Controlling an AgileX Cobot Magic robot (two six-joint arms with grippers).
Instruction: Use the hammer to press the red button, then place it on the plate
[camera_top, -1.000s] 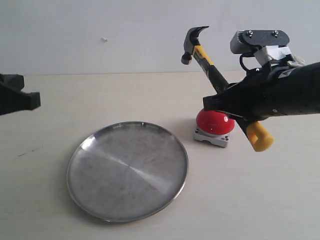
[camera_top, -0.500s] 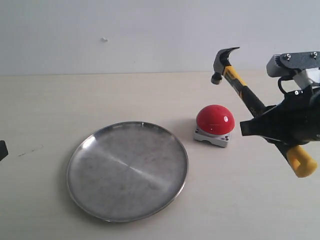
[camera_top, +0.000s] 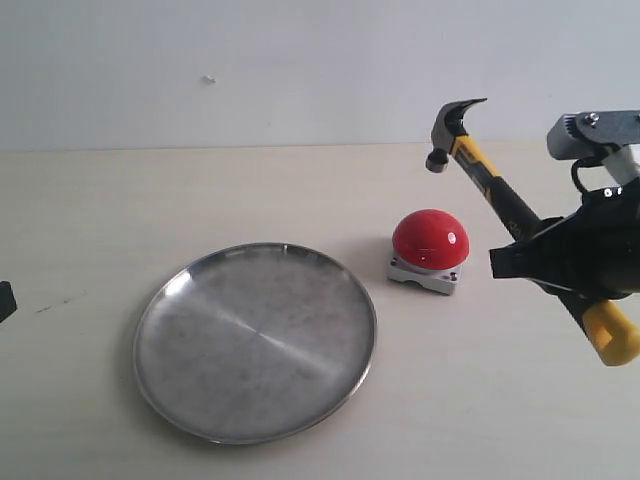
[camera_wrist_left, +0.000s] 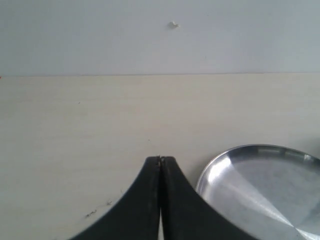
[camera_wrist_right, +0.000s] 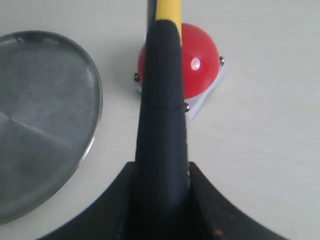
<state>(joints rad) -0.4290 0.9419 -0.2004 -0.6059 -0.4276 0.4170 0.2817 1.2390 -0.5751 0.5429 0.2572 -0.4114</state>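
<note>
My right gripper (camera_top: 535, 255) is shut on the black grip of the hammer (camera_top: 490, 185), which tilts up with its steel head (camera_top: 450, 125) high above and right of the red button (camera_top: 430, 240). The button's dome sits on a small grey base beside the silver plate (camera_top: 255, 340). From the right wrist, the hammer handle (camera_wrist_right: 162, 100) runs from my right gripper (camera_wrist_right: 161, 170) across the red button (camera_wrist_right: 200, 65), with the plate (camera_wrist_right: 40, 115) to one side. My left gripper (camera_wrist_left: 160, 161) is shut on nothing, in the air well left of the plate.
A pale wooden tabletop (camera_top: 120, 200) meets a plain white wall behind. A dark part of the left arm (camera_top: 5, 300) pokes in at the left edge of the exterior view. A few small dark scuffs (camera_top: 60, 300) mark the table left of the plate.
The right arm with the hammer has swung right and off the button, which it covered a second ago. The left arm has drawn back to the left edge of the view.
</note>
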